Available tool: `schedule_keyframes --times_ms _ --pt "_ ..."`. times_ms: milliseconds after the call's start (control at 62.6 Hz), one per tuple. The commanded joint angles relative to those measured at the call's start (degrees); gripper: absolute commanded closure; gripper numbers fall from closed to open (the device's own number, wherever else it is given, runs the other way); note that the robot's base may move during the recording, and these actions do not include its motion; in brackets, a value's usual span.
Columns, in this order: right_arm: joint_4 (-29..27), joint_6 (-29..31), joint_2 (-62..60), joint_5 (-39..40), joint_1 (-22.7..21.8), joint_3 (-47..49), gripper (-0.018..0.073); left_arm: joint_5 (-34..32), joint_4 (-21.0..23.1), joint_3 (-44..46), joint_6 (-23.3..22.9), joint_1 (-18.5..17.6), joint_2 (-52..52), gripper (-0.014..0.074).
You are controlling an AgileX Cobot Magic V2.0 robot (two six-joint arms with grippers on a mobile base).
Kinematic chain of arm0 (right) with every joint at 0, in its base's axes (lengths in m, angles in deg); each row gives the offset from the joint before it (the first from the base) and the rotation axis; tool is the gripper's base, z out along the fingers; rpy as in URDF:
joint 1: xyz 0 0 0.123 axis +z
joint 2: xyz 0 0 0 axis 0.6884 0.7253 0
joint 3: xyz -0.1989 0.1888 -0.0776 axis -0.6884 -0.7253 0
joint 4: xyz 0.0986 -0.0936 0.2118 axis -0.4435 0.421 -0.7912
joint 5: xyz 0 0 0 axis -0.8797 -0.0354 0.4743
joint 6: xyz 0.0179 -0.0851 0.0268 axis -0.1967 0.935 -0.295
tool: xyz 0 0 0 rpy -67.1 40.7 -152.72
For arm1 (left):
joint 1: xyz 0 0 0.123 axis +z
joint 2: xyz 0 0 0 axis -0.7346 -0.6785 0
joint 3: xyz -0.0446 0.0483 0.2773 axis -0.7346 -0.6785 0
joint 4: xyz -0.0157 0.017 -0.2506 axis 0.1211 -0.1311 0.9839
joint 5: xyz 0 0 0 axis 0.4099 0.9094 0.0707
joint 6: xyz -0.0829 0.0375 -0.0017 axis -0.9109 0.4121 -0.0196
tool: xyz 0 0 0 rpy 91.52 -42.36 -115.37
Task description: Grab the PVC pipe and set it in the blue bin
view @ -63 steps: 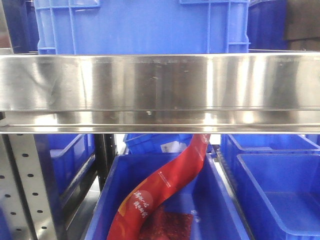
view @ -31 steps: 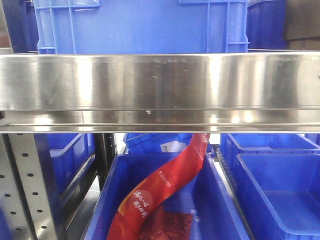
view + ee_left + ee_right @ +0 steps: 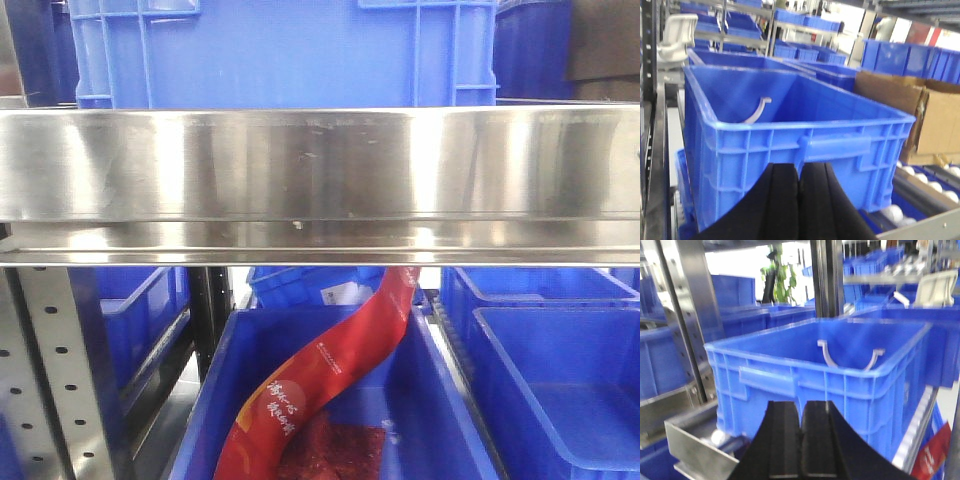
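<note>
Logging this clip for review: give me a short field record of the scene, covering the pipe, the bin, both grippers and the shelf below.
pipe: curved white PVC pipe piece, lying inside the bin
bin: blue bin on the upper shelf
left gripper: fingers together, holding nothing, outside the bin wall
right gripper: fingers together, holding nothing
lower shelf: red package standing in another blue bin
beside bin: cardboard box

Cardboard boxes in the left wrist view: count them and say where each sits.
1. It stands right of the blue bin: one brown box right behind it, its lighter side at the frame's right edge. More may be hidden behind.
</note>
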Motion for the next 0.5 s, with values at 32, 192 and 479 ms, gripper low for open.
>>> schedule_keyframes --times_ms 32,192,479 --pt "0.48 0.37 -2.28 0.52 0.1 -0.17 0.0727 -1.8 0.35 -0.1 -0.25 0.23 0.36 0.0707" --pt "0.48 0.37 -2.89 0.53 0.1 -0.17 0.0727 -1.93 0.35 -0.1 -0.25 0.23 0.36 0.0707" --pt "7.5 0.19 -5.27 2.14 -0.02 -3.45 0.0727 -2.07 0.35 -0.1 -0.25 0.23 0.36 0.0707"
